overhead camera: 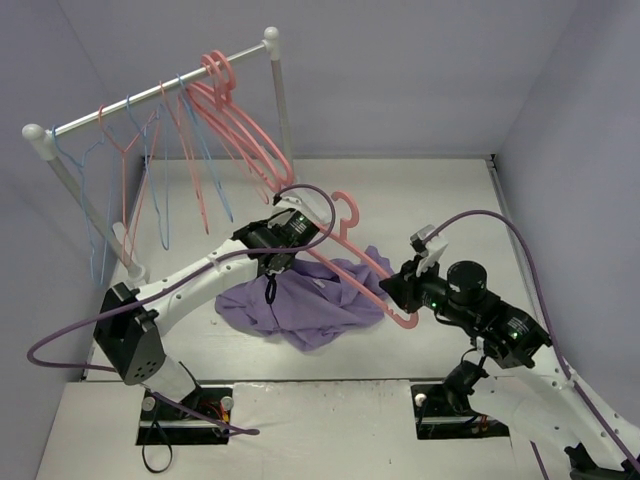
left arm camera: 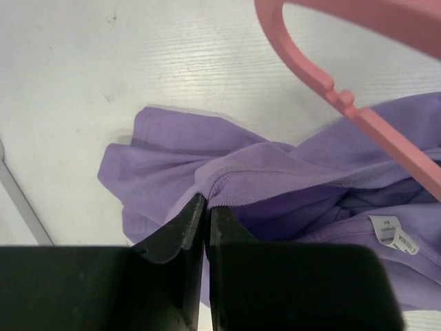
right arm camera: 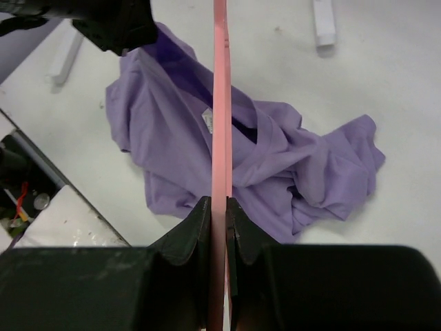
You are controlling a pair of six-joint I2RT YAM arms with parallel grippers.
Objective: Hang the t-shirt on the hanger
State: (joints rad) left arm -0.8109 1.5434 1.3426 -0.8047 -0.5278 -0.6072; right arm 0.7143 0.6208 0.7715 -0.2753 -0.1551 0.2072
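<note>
White surface (overhead camera: 440, 200) carries everything. At its far left corner stands a rack (overhead camera: 150, 95) w/ spare hangers (overhead camera: 245, 135), thick salmon ones plus thin blue and red wire ones.

Purple t-shirt (overhead camera: 320, 310) lies crumpled in a heap mid-surface, btwn the two arms. Soft, light, limp knit, so it won't hold any shape and will sag and bunch wherever it's lifted. Best hold is prob. a seamed edge, not loose cloth, since a seam gives the jaws a firmer ridge and slips less.

Salmon-pink hanger (right arm camera: 219, 103) is up off the surface, slanting over the shirt's right side, hook toward the rack. Thick plastic, so stiff and light, but smooth; could twist in a narrow pinch if cloth drags on it.

Right gripper (right arm camera: 218, 207): jaws closed on the hanger's lower end, clamping it edge-on.

Left gripper (left arm camera: 205, 207): jaws closed, tips pinching the shirt's hemmed edge (left arm camera: 241, 189) at the heap's left side, as far as the wrist view shows.

White label (left arm camera: 389, 238) shows inside the cloth near the hanger, so the neck opening is prob. close by; can't tell exactly where.
</note>
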